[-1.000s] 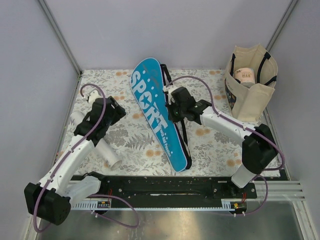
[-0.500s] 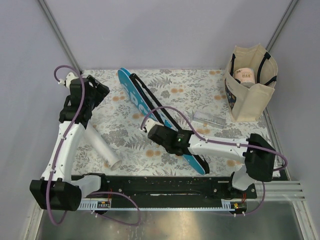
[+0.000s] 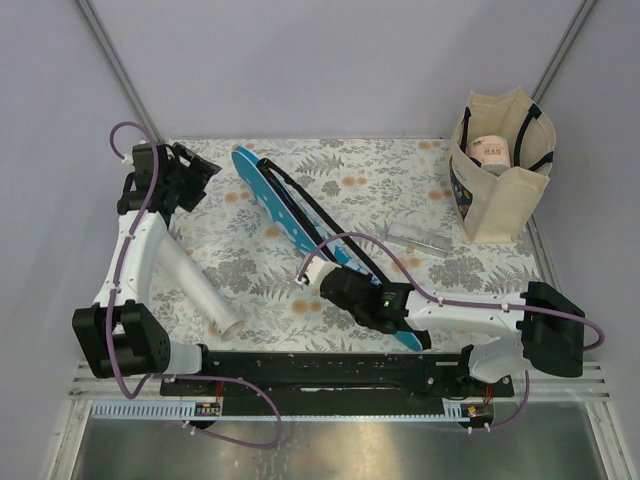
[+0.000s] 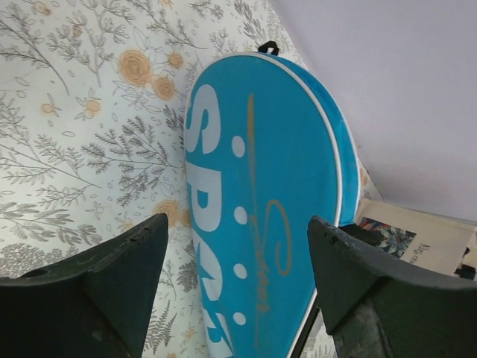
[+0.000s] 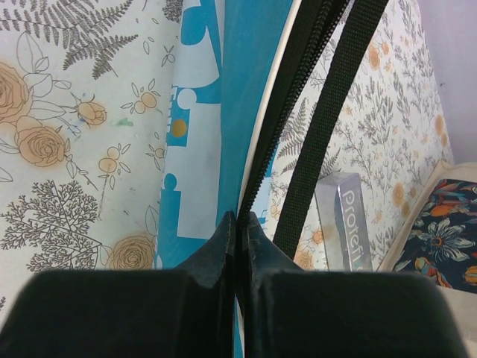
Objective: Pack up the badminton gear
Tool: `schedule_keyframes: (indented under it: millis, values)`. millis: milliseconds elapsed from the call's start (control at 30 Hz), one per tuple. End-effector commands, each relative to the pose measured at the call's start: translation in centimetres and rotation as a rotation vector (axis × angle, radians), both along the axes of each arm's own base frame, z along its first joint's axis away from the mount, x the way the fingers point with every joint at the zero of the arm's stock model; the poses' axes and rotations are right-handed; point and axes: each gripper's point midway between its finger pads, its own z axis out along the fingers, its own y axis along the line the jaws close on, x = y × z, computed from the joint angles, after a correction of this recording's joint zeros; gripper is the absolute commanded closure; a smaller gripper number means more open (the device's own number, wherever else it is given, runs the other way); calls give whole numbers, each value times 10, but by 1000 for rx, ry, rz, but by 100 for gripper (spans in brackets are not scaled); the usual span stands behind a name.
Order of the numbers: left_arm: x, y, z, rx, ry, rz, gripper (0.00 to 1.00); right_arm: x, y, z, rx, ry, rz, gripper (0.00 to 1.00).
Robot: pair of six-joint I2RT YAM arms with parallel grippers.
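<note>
Right wrist view: right tool (image 5: pixel 238 224) pinched together on the zipped edge of the cover (image 5: pixel 250 74), with the strap (image 5: pixel 328 127) running alongside. Top view: cover stands tilted on its edge, diagonal across the tabletop (image 3: pixel 400 180) from far left toward near middle. Left tool (image 4: pixel 237 227) has its fingers spread apart, gripping nothing (cover's rounded head lies just ahead). Tube (image 3: pixel 195 285) lies at near left; tote (image 3: pixel 500 190) stands at far right.

The top view looks down from behind the arm bases over the whole floral bench (image 3: pixel 400 170). Both wrist views sit close, sharing the blue racket-shaped fabric cover (image 4: pixel 283 186).
</note>
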Motion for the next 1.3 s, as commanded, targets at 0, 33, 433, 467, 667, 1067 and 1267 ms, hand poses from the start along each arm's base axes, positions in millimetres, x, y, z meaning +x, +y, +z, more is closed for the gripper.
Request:
schedule_keyframes:
  millis: [0, 33, 433, 467, 667, 1067, 1267]
  values:
    - [18, -15, 50, -73, -162, -66, 21, -7, 17, 16, 68, -51, 97, 100]
    - [20, -17, 50, -81, -159, -76, 21, -7, 17, 15, 68, -55, 106, 100]
    - [43, -31, 27, -151, -107, -159, 24, -21, 17, 10, 90, -63, 212, 100]
    - [45, -34, 26, -162, -102, -171, 24, -21, 17, 9, 88, -60, 219, 100]
    - [41, -48, 9, -244, -42, -224, 31, -18, 16, 16, 113, -101, 212, 100]
    - [39, -56, -9, -359, 27, -219, 52, -21, 21, 22, 135, -131, 271, 90]
    - [32, -53, -7, -385, 37, -158, 83, -22, 22, 21, 170, -104, 252, 86]
